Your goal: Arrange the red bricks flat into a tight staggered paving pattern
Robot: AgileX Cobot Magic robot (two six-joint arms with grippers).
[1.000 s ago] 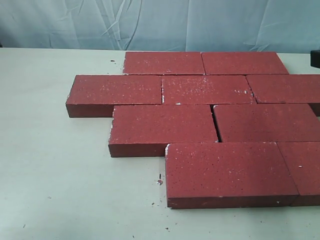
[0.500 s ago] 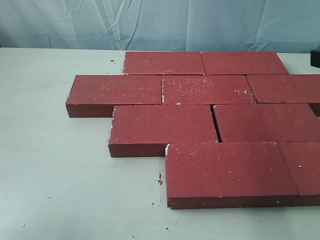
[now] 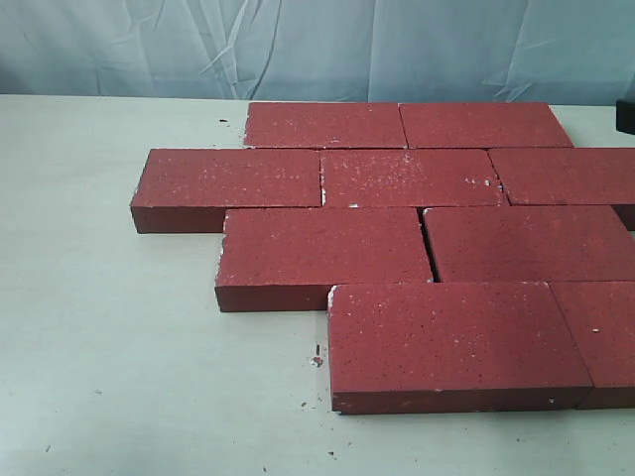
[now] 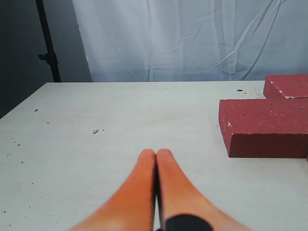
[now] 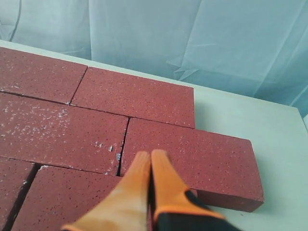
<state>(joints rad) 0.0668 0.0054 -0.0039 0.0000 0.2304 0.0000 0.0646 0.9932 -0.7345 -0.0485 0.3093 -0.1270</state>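
Observation:
Several red bricks (image 3: pixel 427 213) lie flat on the pale table in staggered rows, four rows deep in the exterior view, with a narrow dark gap between two bricks of the third row. Only a bit of my right gripper shows in the exterior view. In the left wrist view my left gripper (image 4: pixel 156 153) is shut and empty above bare table, with the end of a red brick (image 4: pixel 267 126) off to one side. In the right wrist view my right gripper (image 5: pixel 150 155) is shut and empty, hovering over the red bricks (image 5: pixel 144 98) near a joint between two of them.
A wrinkled pale curtain (image 3: pixel 317 45) hangs behind the table. Small crumbs (image 3: pixel 317 359) lie on the table (image 3: pixel 109 337) near the front brick. A dark stand pole (image 4: pixel 48 41) rises beyond the table's far corner in the left wrist view.

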